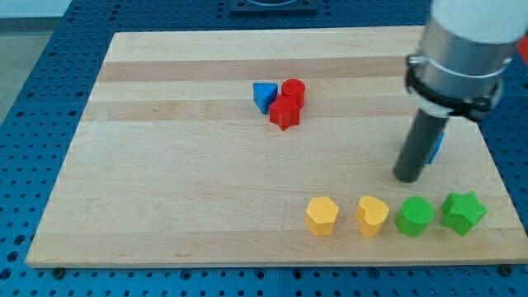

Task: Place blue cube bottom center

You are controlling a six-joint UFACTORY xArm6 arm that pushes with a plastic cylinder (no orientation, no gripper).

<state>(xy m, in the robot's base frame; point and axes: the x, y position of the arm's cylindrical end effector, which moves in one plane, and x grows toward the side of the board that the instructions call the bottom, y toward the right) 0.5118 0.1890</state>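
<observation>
The blue cube (436, 149) sits at the view's right, mostly hidden behind my rod; only a blue sliver shows on the rod's right side. My tip (407, 176) rests on the board just left of and below the cube, at or very near it. The rod rises to the large white and black arm at the view's top right.
A blue triangular block (263, 96), a red cylinder (294, 91) and a red star-like block (285, 113) cluster at the top centre. Along the bottom right stand a yellow hexagon (322, 215), a yellow heart (372, 215), a green cylinder (414, 216) and a green star (463, 213). The wooden board (165, 181) lies on a blue perforated table.
</observation>
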